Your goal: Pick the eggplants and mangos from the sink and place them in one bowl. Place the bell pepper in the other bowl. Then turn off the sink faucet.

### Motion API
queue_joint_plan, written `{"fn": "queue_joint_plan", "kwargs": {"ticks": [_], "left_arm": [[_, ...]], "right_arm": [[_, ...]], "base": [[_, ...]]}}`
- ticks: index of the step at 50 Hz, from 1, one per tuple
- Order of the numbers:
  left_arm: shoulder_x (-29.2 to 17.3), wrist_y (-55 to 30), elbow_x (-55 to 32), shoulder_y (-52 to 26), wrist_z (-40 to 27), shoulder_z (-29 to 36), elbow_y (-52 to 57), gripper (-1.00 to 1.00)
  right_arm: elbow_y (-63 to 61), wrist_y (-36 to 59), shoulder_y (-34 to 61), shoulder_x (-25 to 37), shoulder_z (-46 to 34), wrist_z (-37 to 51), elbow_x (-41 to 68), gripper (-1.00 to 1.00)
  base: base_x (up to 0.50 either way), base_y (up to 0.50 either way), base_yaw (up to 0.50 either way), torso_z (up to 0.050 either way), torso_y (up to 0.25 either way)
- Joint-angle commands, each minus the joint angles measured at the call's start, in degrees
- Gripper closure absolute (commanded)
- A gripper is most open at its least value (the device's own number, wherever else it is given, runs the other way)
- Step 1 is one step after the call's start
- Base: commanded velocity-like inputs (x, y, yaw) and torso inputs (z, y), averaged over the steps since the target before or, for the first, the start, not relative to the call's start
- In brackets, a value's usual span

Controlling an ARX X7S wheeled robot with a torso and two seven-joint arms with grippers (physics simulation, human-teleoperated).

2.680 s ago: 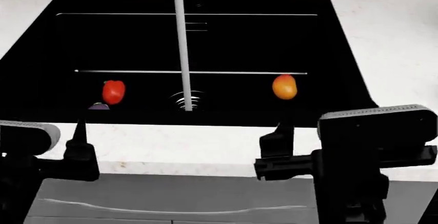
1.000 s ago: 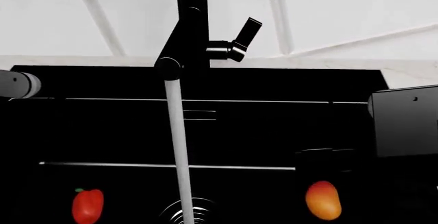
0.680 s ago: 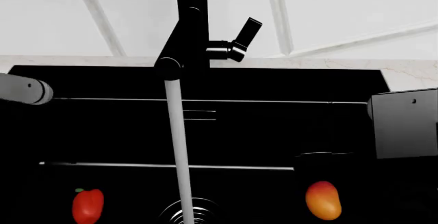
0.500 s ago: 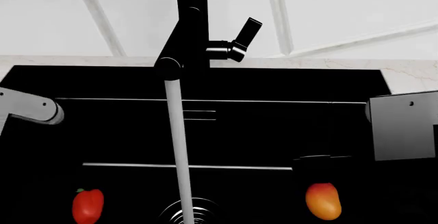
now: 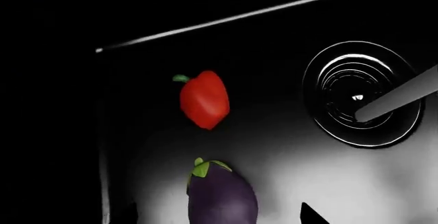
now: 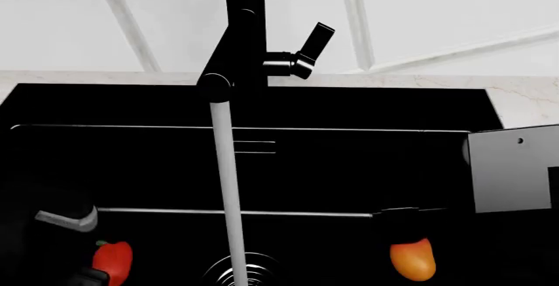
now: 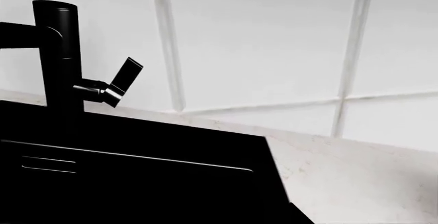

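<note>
In the left wrist view a dark purple eggplant (image 5: 222,197) with a green cap lies on the floor of the black sink (image 5: 287,178). My left gripper (image 5: 219,218) is open, one fingertip on each side of it. The red bell pepper (image 5: 204,100) lies just beyond; the head view shows it as bell pepper (image 6: 112,260) beside my left arm (image 6: 67,219). An orange mango (image 6: 412,258) lies at the right under my right gripper (image 6: 410,215), whose jaws are not discernible. The sink faucet (image 6: 243,34) runs water (image 6: 229,201), with its lever (image 6: 313,40) raised. The bowls are out of view.
The round ribbed drain (image 5: 361,93) takes the water stream between the pepper and the mango. A thin ledge line (image 6: 262,213) crosses the sink wall. Pale speckled counter (image 7: 342,183) borders the sink at the right, with a white tiled wall (image 6: 419,17) behind.
The head view has swung up from the counter to the faucet. My left arm has dropped into the sink's left side, down beside the pepper. The right arm has sunk slightly over the mango.
</note>
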Motion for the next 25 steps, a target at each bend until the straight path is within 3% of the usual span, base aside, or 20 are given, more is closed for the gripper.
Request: {"fn": "queue_joint_plan", "kwargs": {"ticks": [1, 12, 25], "left_arm": [[-0.63, 2.96, -3.3, -0.15, 1.13, 4.72, -6.66, -1.0], [0.71, 6.87, 1.05, 1.67, 5.96, 7.77, -10.75, -1.0], [5.04, 16.5, 17.17, -2.63, 20.36, 18.37, -25.65, -1.0]], "right_arm": [[0.1, -0.47, -1.03, -0.46, 0.61, -0.31, -0.12, -1.0], [0.15, -0.65, -1.33, -0.59, 0.8, -0.26, 0.12, -1.0], [0.86, -2.0, -2.56, -0.73, 1.45, -0.37, 0.43, -1.0]], "base": [[0.0, 0.0, 0.0, 0.0, 0.0], [0.0, 0.0, 0.0, 0.0, 0.0], [0.0, 0.0, 0.0, 0.0, 0.0]]}}
